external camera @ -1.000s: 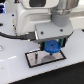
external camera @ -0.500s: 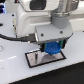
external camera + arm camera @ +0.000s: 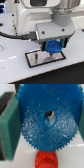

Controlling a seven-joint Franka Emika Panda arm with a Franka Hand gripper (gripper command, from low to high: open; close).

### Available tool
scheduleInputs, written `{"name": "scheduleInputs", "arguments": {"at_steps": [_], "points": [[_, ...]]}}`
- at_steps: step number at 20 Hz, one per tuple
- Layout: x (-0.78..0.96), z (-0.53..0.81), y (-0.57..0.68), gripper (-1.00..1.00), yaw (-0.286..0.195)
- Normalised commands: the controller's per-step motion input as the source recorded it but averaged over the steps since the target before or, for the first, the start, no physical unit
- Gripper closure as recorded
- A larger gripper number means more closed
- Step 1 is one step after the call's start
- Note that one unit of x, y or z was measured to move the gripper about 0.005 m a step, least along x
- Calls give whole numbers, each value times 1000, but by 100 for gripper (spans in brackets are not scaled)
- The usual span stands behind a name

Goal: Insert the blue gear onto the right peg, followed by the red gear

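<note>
Item: flat round blue plastic gear [image 3: 47, 118], clamped in my jaws, above the black-edged grey rectangular plate [image 3: 36, 61]. Round red plastic gear [image 3: 46, 159] below, on the desk. Risk: peg unseen; hub hole off-centre, gear jams or tilts.

Gear over the plate's right end

The blue gear [image 3: 53, 47] is sitting between the hand's [image 3: 54, 48] fingers above the plate [image 3: 35, 59], toward the exterior view's right; the plate is lying on the surface [image 3: 70, 72].

Bright, even light – both views soft, low-resolution; wrist close-up blurred.
</note>
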Motion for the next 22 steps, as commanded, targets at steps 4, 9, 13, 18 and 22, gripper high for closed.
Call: {"name": "scheduleInputs", "arguments": {"at_steps": [4,9,13,18,22], "points": [[147,-67,14,100,0],[153,137,0,100,0],[118,-94,-96,100,0],[135,-210,-108,100,0],[188,-274,-75,100,0]]}}
